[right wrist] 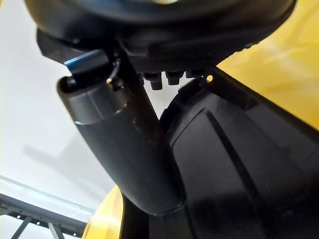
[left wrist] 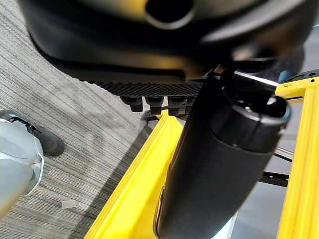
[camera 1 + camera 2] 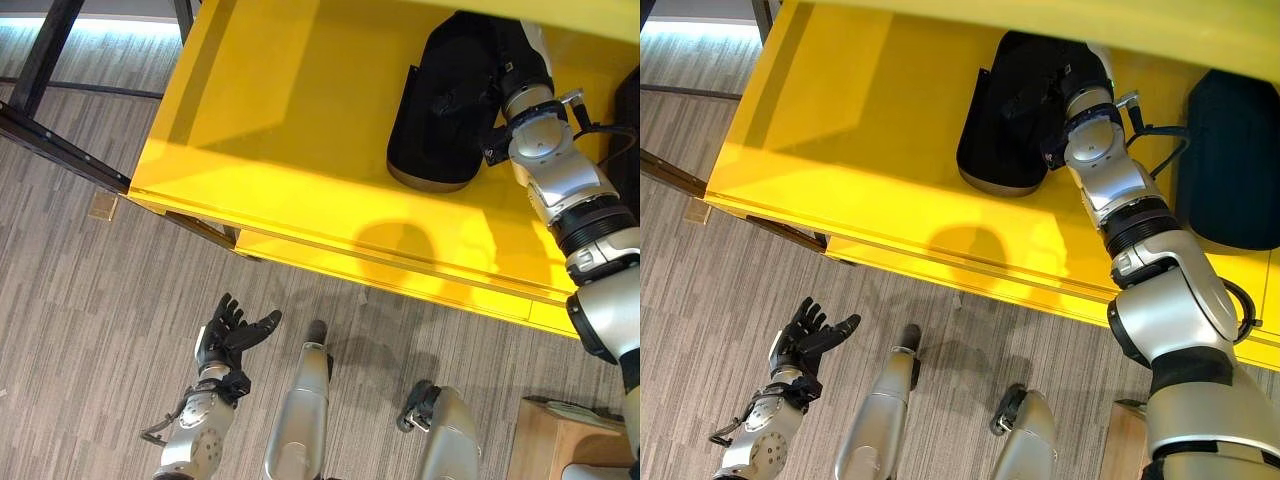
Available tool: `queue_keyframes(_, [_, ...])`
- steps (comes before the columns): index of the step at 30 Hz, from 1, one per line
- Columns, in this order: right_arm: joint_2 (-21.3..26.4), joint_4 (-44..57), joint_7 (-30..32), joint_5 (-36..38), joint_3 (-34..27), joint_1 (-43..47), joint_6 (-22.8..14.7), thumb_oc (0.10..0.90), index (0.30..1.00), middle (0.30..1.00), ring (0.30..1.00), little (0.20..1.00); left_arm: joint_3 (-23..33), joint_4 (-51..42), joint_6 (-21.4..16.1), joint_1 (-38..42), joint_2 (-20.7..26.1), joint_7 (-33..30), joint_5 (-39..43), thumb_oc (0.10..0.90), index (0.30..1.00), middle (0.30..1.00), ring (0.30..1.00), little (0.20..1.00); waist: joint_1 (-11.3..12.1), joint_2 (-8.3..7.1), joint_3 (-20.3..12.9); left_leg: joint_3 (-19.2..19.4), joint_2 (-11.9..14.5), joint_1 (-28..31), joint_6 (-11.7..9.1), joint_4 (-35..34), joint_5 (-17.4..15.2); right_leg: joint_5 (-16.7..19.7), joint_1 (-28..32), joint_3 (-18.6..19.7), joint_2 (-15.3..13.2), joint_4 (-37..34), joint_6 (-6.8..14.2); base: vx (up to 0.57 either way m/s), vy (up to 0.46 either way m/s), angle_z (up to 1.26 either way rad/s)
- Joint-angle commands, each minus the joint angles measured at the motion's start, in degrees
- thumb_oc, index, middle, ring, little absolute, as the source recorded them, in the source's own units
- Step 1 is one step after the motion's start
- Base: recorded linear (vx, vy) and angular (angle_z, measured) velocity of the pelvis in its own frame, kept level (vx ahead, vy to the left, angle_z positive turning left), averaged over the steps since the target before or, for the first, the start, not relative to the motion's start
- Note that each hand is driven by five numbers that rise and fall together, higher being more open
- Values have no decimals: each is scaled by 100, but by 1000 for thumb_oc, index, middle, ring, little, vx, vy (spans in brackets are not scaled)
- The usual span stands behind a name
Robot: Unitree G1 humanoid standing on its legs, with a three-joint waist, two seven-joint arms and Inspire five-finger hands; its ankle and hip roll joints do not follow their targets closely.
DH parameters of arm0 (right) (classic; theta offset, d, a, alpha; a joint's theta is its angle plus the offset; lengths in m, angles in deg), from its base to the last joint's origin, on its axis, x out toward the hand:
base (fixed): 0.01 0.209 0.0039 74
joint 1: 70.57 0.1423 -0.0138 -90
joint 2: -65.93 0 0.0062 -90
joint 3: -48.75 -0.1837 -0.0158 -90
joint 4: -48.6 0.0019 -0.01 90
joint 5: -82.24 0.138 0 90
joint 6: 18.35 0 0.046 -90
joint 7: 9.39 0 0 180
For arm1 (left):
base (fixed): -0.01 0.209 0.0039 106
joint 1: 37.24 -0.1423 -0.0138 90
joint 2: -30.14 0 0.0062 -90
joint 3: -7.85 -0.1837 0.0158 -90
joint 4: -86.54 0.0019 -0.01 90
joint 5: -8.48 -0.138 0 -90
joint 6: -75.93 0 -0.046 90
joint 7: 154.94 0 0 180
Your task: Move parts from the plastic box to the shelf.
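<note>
Shelf, yellow, is taking up the upper part of both eye views, its front lip running diagonally above grey striped carpet. Black part, a large rounded moulded piece, is lying on the shelf board toward the right, its rim facing the front edge. A second dark part is sitting on the same board further right, apart from the first. Right arm is reaching up over the shelf lip, and the right hand is lying against the right side of the black part; in the right wrist view the thumb is pressing along the part's edge and the fingers are showing just past it, but whether they are curling round the part I cannot tell. Left hand is hanging low over the carpet, well apart from the shelf, fingers straight and spread, holding nothing. A wooden corner is showing at lower right.
</note>
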Motion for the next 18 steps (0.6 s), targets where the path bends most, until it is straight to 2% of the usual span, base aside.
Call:
queue_keyframes(1, [306,127,106,-240,394,1425,-550,900,1000,1000,1000,1000,331,-603,-549,-150,576,7,-38,900,1000,1000,1000,1000,157,-171,-209,-93,98,276,312,289,-617,521,184,305,25,-436,87,0,0,0])
queue_keyframes(18, [348,299,141,-273,397,1382,-540,900,1000,1000,1000,1000,334,-578,-547,-124,578,-6,-30,900,1000,1000,1000,1000,89,-204,-182,-80,119,308,310,359,-650,498,185,353,43,-396,76,0,0,0])
